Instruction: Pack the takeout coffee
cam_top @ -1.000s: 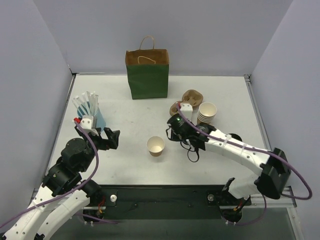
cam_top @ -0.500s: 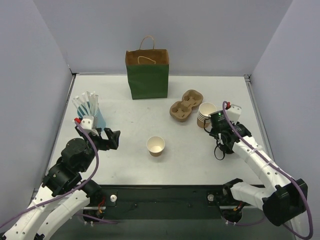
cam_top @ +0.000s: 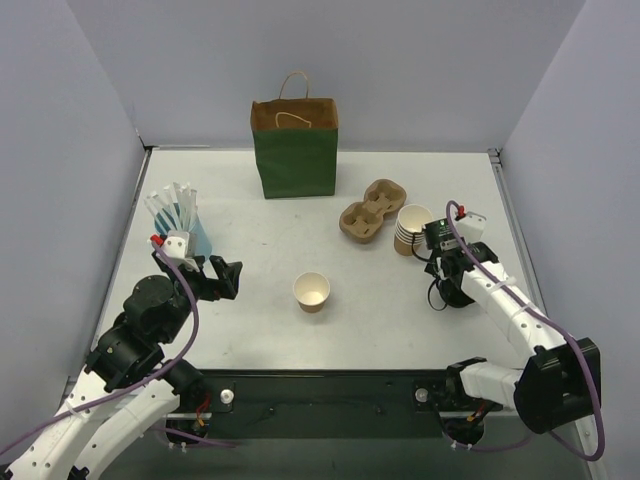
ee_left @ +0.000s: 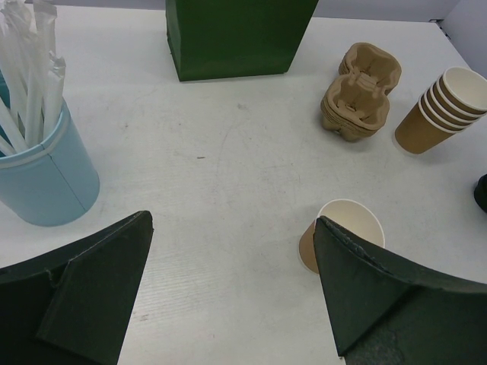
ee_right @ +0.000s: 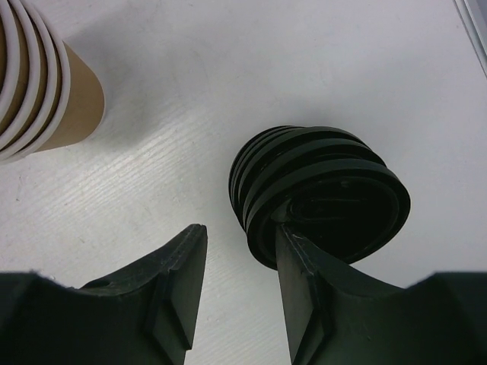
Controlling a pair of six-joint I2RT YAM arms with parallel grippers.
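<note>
No lidded kraft cup shows in any view. A single open kraft cup [cam_top: 312, 292] with a white inside stands at the table's middle; it also shows in the left wrist view [ee_left: 342, 243]. A leaning stack of black lids [ee_right: 319, 194] lies on the table at the right. My right gripper [cam_top: 441, 288] is open just above the table there. In the right wrist view it [ee_right: 240, 232] has its right finger [ee_right: 304, 289] against the stack's near rim and its left finger beside the stack. My left gripper [cam_top: 224, 274] is wide open and empty, left of the open cup [ee_left: 232, 258].
A green paper bag [cam_top: 294, 148] stands open at the back. A cardboard cup carrier [cam_top: 368, 212] and a stack of unlidded cups [cam_top: 412, 228] lie right of centre. A blue cup of wrapped straws [cam_top: 185, 225] stands at the left. The walls are close on both sides.
My right arm has swung from beside the open cup to the right side and lowered onto the lid stack. The left arm has not moved.
</note>
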